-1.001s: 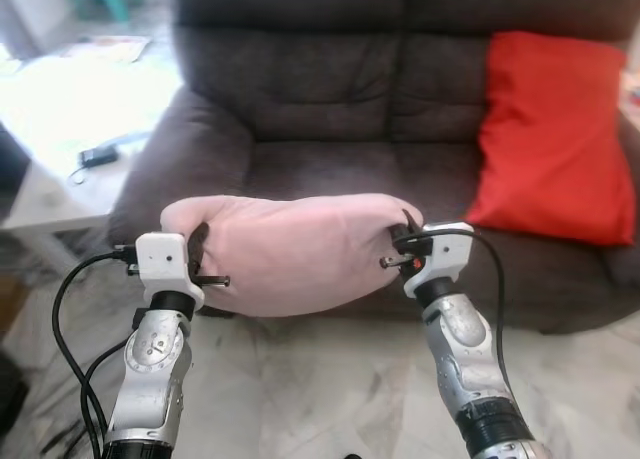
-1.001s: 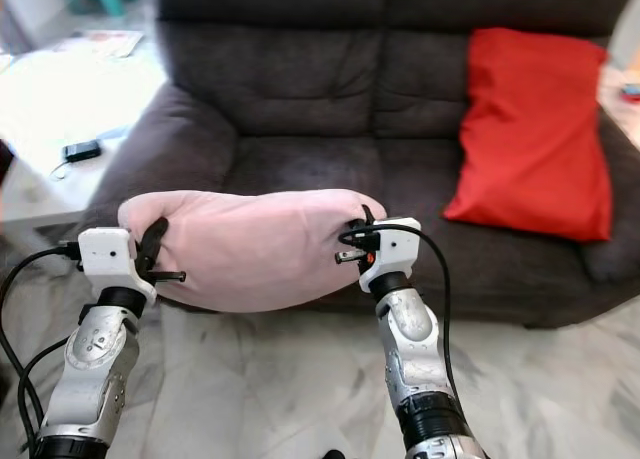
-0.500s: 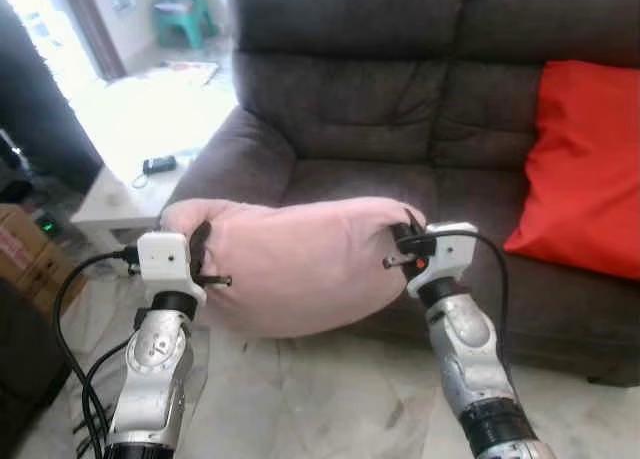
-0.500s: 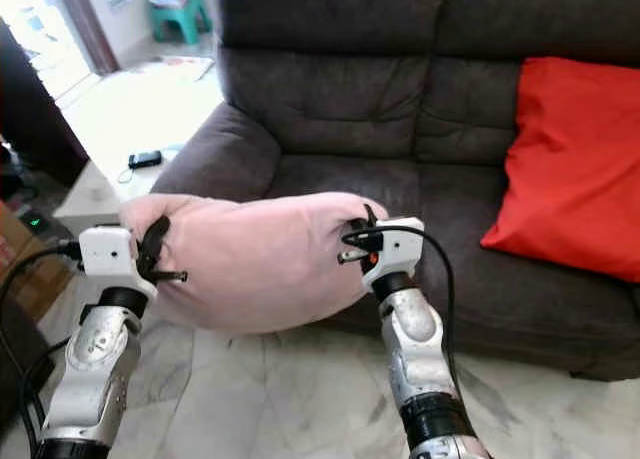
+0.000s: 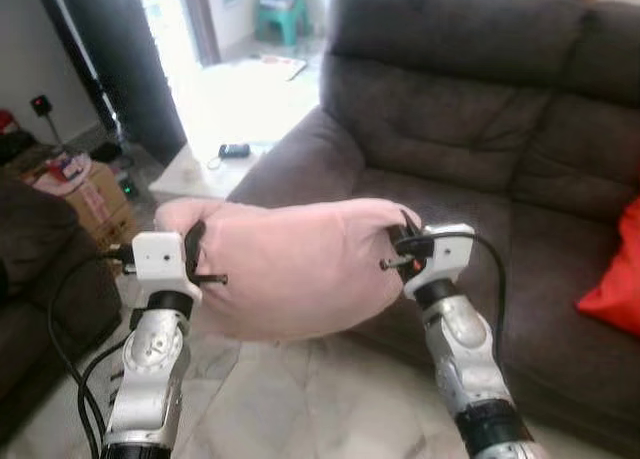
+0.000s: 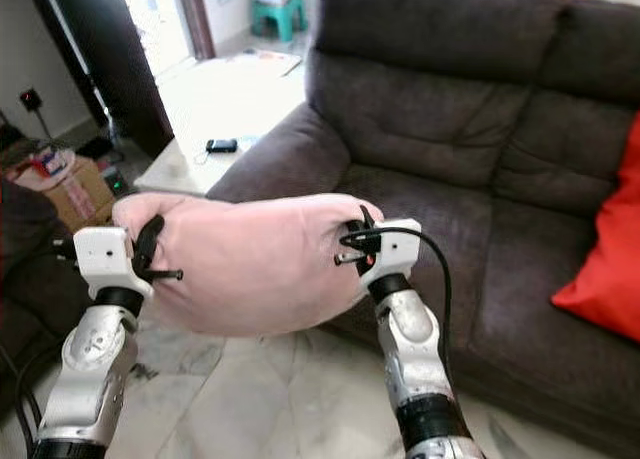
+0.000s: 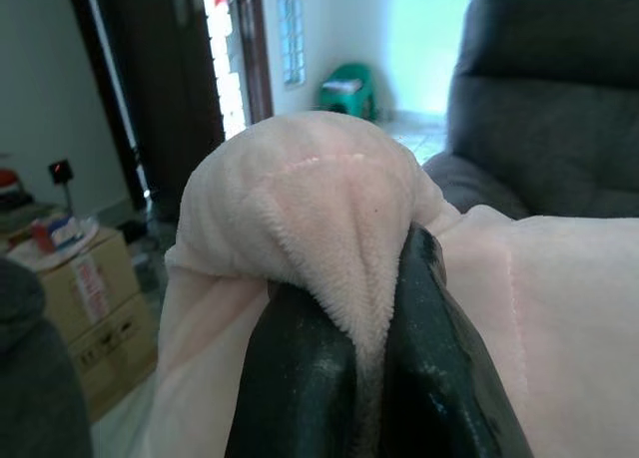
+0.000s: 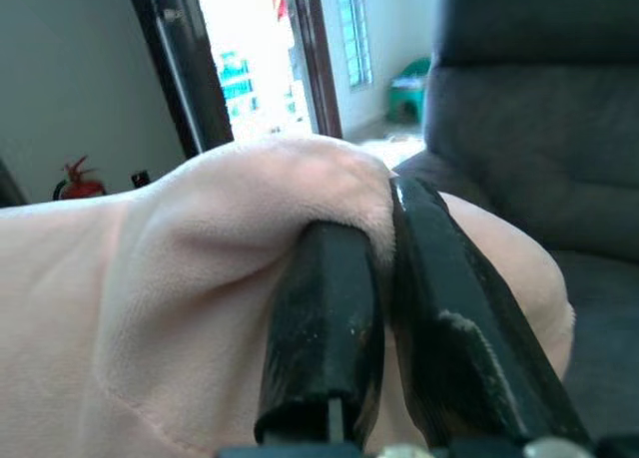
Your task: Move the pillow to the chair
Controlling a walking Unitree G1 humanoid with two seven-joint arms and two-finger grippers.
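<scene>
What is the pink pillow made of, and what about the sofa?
The pillow looks like soft plush fleece: a fuzzy nap shows where the left gripper and right gripper pinch its corners. The sofa seems matte dark brown fabric, maybe suede-like, tufted into padded folds.

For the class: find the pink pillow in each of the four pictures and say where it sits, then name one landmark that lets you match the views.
Left eye view: pink pillow centre, hanging between left gripper and right gripper.
Right eye view: pillow left of centre.
Left wrist view: a corner bunched between the black fingers.
Right wrist view: fabric across the lower frame, pinched.
Shared landmark: dark sofa.
</scene>
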